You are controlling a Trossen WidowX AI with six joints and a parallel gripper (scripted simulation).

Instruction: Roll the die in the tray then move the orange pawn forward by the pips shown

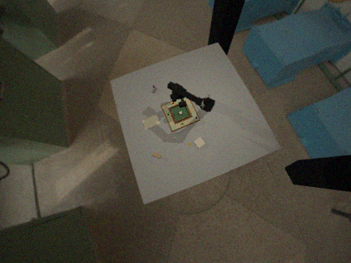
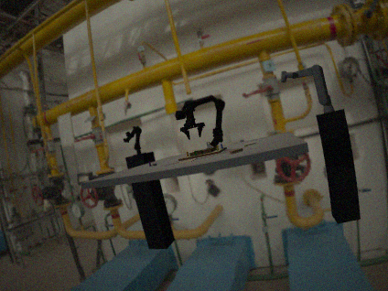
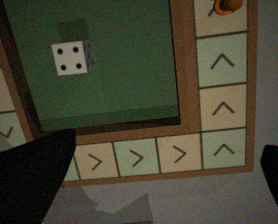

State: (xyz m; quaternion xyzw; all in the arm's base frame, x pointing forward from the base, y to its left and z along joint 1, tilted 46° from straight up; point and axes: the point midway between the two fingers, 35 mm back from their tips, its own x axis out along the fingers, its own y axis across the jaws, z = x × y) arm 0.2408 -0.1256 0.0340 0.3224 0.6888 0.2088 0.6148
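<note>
The white die (image 3: 69, 58) (image 1: 180, 112) lies in the green-floored tray (image 3: 135, 75) with four pips on top. The orange pawn (image 3: 229, 6) shows at the top right edge of the wrist view, partly cut off. It is on a tan arrow square, three squares above the corner square, and seems upright. My gripper (image 3: 168, 145) (image 2: 194, 136) is wide open and empty, raised above the board (image 1: 190, 121), touching neither the pawn nor the die. The wrist view shows bare arrow squares between the pawn and the corner.
Other small pawns on the board are too small to tell apart. On the table (image 1: 232, 135) are a pale card (image 1: 151, 121), a smaller pale card (image 1: 199, 142), an orange block (image 1: 156, 155) and a small purplish object (image 1: 154, 89). Two other arms (image 2: 134, 137) (image 2: 320, 85) stand on black pillars.
</note>
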